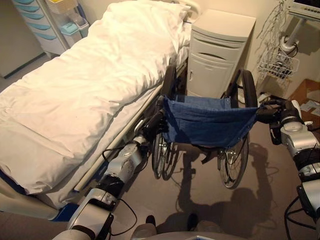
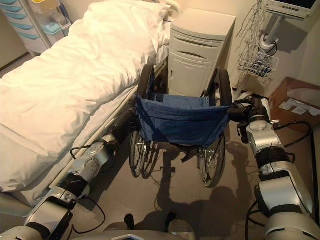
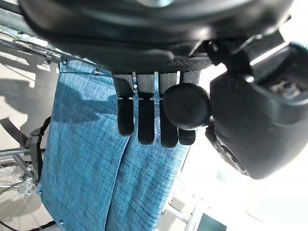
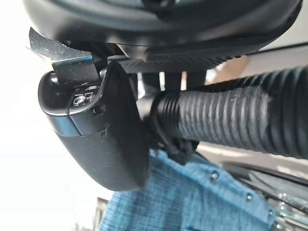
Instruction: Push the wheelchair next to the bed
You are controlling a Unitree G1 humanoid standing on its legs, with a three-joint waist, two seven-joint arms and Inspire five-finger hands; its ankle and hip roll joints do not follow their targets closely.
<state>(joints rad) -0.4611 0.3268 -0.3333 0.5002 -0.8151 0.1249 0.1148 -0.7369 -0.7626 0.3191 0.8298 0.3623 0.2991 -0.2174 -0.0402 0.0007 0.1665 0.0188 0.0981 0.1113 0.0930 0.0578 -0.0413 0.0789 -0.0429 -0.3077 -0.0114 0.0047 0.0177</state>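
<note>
The wheelchair [image 1: 207, 122] stands on the floor [image 1: 250, 200] just beside the bed [image 1: 75, 90], with its blue cloth back [image 1: 210, 120] facing the robot. In front of it is a white cabinet [image 1: 217, 55], and its big wheels [image 1: 235, 162] rest on the floor.

The left hand [image 1: 154, 122] is at the left push handle, on the bed side. In the left wrist view its fingers [image 3: 144, 122] are curled down over the top of the blue cloth back, and the round end of the handle [image 3: 186, 106] sits between the fingers and the thumb — so this hand is wrapped round the handle.

The right hand [image 2: 245, 111] is at the right push handle [image 4: 226, 118]. In the right wrist view the ribbed black grip runs right under the palm, with the thumb [image 4: 96, 144] bent down beside it — the hand is closed round the grip.

A wire basket [image 1: 278, 62] hangs on the monitor's stand to the right, and a blue drawer cart [image 1: 40, 22] stands past the bed on the far left.
</note>
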